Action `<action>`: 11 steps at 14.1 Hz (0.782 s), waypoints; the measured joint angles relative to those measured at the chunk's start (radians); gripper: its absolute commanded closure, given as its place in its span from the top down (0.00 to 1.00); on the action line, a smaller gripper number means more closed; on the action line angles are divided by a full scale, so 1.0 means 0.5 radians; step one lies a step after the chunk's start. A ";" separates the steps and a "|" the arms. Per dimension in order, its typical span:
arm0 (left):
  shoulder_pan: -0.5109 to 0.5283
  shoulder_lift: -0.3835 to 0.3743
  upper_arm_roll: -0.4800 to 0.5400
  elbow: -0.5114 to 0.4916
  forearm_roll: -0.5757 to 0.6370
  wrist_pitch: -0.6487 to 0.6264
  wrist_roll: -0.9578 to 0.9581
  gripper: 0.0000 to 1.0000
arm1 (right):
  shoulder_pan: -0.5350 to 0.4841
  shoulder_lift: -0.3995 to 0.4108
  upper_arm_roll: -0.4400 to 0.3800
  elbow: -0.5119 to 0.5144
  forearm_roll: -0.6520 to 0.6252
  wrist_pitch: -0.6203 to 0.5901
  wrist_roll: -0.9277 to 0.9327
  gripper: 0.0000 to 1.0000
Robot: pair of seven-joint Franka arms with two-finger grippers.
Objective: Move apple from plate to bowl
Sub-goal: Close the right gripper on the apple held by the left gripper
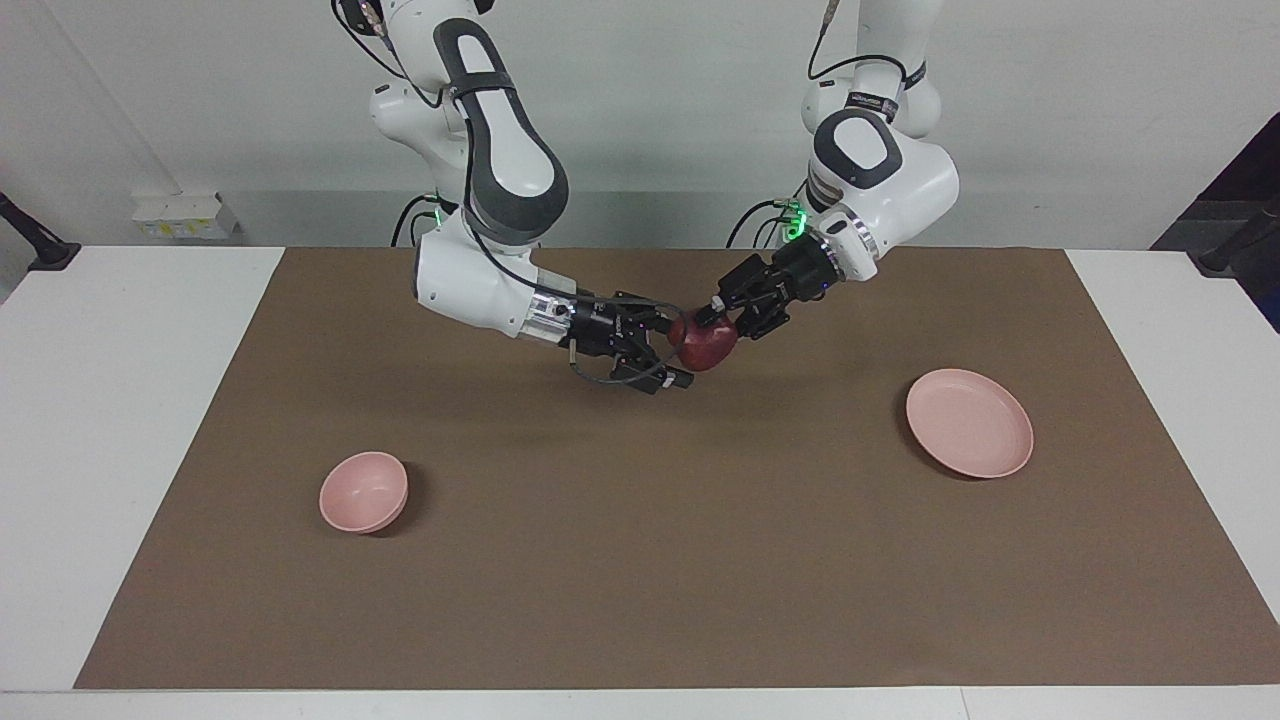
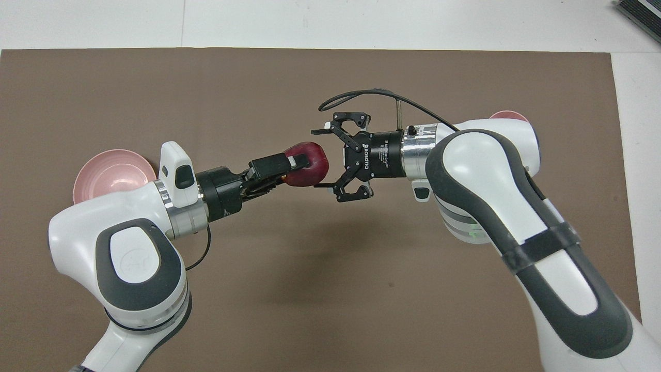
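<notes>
mid-air handover above the middle of the brown mat [image 1: 640,560]: the left gripper [image 1: 722,318] is clamping the apple [image 1: 704,345] between its fingertips, holding it clear of the table, while the right gripper [image 1: 668,352] is standing with its jaws spread wide on either side of the fruit, not yet closing on it. in the overhead view the apple [image 2: 308,164] is sitting between the right gripper's open fingers [image 2: 327,126], which are bracketing it from 3 o'clock, the left gripper [image 2: 289,165] gripping it from 9 o'clock. the plate [image 1: 969,422] is lying empty toward the left arm's end of the table, at 4 o'clock from the apple in the facing view; the bowl [image 1: 364,491] is waiting empty toward the right arm's end, at 8 o'clock. judging by this, the lift off the plate is done; the right gripper's closing, the left's release, the carry and the drop into the bowl are all remaining.
</notes>
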 measured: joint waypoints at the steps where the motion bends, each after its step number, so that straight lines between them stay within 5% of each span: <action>1: -0.001 0.000 -0.001 0.000 0.000 0.000 0.000 0.00 | 0.009 0.006 0.001 0.006 0.000 -0.002 0.000 1.00; 4: -0.017 0.000 -0.004 0.000 0.003 0.000 0.000 0.00 | 0.055 0.014 0.001 0.022 -0.001 -0.002 0.000 1.00; 5: -0.020 0.001 -0.004 -0.003 0.008 0.003 0.000 0.00 | 0.063 0.014 0.001 0.026 -0.002 -0.001 0.000 0.57; 6: -0.020 0.003 -0.004 -0.002 0.011 0.004 0.000 0.00 | 0.064 0.014 0.001 0.028 -0.003 -0.002 0.000 0.01; 10: -0.021 0.006 -0.008 0.000 0.015 0.008 0.021 0.00 | 0.066 0.011 0.001 0.043 -0.112 -0.016 0.000 0.00; 11: -0.021 0.006 -0.009 0.000 0.015 0.008 0.022 0.35 | 0.066 0.010 0.001 0.046 -0.126 -0.016 0.000 0.00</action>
